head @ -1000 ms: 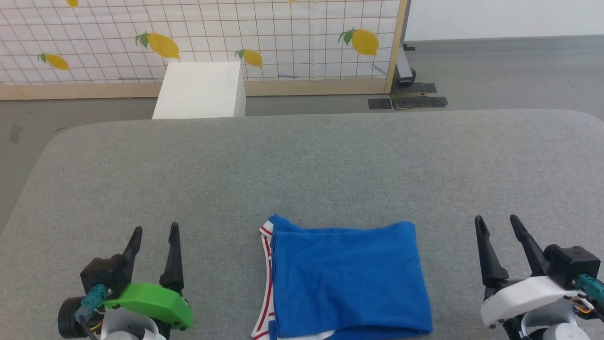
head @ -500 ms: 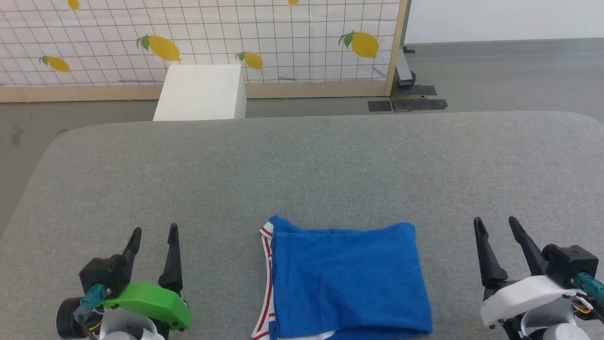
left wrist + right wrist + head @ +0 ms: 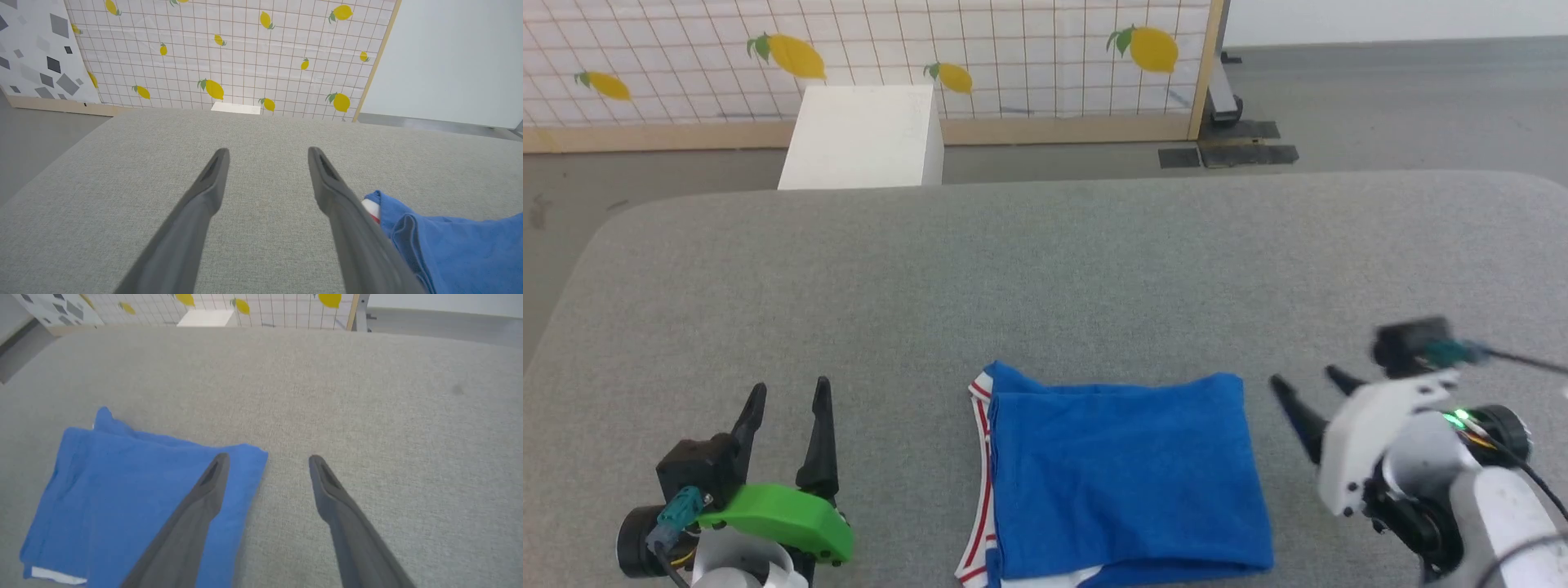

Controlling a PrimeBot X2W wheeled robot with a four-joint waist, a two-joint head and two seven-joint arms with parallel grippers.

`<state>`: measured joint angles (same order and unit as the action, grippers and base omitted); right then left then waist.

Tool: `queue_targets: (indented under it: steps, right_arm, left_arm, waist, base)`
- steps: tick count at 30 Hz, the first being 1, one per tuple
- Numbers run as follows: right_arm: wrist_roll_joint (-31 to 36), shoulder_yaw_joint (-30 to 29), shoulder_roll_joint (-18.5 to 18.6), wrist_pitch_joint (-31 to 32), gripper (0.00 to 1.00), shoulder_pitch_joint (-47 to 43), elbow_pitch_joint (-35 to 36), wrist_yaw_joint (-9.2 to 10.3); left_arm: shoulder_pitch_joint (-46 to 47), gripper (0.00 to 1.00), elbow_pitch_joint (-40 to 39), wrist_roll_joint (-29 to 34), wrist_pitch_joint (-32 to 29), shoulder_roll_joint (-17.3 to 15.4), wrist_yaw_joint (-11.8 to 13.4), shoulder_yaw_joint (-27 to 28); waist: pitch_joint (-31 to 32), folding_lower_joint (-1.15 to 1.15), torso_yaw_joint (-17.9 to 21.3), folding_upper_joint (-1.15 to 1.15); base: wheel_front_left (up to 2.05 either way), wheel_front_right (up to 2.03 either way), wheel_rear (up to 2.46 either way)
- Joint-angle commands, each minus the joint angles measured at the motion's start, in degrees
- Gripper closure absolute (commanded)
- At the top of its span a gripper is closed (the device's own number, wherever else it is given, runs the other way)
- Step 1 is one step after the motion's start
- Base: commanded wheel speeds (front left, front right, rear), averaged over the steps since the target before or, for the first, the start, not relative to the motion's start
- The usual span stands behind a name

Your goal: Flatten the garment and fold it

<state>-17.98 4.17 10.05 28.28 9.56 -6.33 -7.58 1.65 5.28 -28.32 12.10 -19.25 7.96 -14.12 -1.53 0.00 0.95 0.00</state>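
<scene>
Royal-blue jersey cloth lies nearest the robot: the garment (image 3: 1123, 474), folded into a rough rectangle, sits at 6 o'clock in the head view on the grey fabric-covered table (image 3: 1045, 269). Red-striped white trim shows along its 9 o'clock edge, and a sliver of white peeks from under its near edge.

At 7 o'clock the left end effector (image 3: 791, 385) has its 2 dark fingers spread apart with nothing between them. They point toward 12 o'clock, well clear of the garment. In the left wrist view the blue cloth lies at 4 o'clock, beside the right-hand finger.

At 4 o'clock the right end effector (image 3: 1303, 376) is also spread wide and empty. Its fingers are angled toward 10 o'clock, with the tips just beside the garment's far right corner and a strip of grey table between them. In the right wrist view 1 finger crosses in front of that corner.

Beyond the table's far edge, a white box (image 3: 862, 135) stands on the grey floor (image 3: 1380, 106) at 11 o'clock. Behind it is a wood-framed screen (image 3: 1013, 49) printed with a grid and yellow lemons.
</scene>
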Motion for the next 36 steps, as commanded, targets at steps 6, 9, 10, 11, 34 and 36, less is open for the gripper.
queue_targets:
  steps: [6,9,10,11,34,36]
  right_arm:
    - [-1.54,7.88,3.93,20.43,0.0,3.97,1.37,0.09]
    - [-1.29,10.26,4.99,25.31,0.0,4.89,1.04,0.09]
    - [-1.12,11.02,5.21,26.34,0.0,5.23,0.79,0.09]
    - [-1.05,11.43,5.23,26.75,0.0,5.49,0.56,0.09]
    - [-2.11,18.69,5.27,26.38,1.0,7.21,-9.94,0.09]
    - [-2.81,18.33,5.62,25.45,1.0,7.59,-9.51,0.09]
  left_arm:
    - [2.05,0.0,-1.11,-0.5,-0.11,-0.3,0.36,-0.24]
    - [2.6,0.0,-1.54,-0.44,-0.01,-0.17,0.49,-0.33]
    - [2.82,0.0,-1.65,-0.43,0.07,-0.14,0.52,-0.31]
    - [3.0,0.0,-1.7,-0.42,0.12,-0.1,0.52,-0.34]
    - [5.92,0.0,0.34,-0.55,1.7,1.52,-0.48,-1.45]
    - [5.92,0.0,0.59,-0.59,1.76,1.55,-0.54,-1.51]
  waist:
    - [-3.12,0.0,-1.9,0.0]
    - [-4.56,0.0,-2.84,0.0]
    - [-5.12,0.0,-3.17,0.0]
    - [-5.55,0.0,-3.44,0.0]
    - [-9.0,0.0,-5.96,0.0]
    - [-8.63,0.0,-5.92,0.0]
  base:
    - [0.0,0.0,0.0]
    - [0.0,0.0,0.0]
    - [0.0,0.0,0.0]
    - [0.0,0.0,0.0]
    - [0.0,0.0,0.0]
    - [0.0,0.0,0.0]
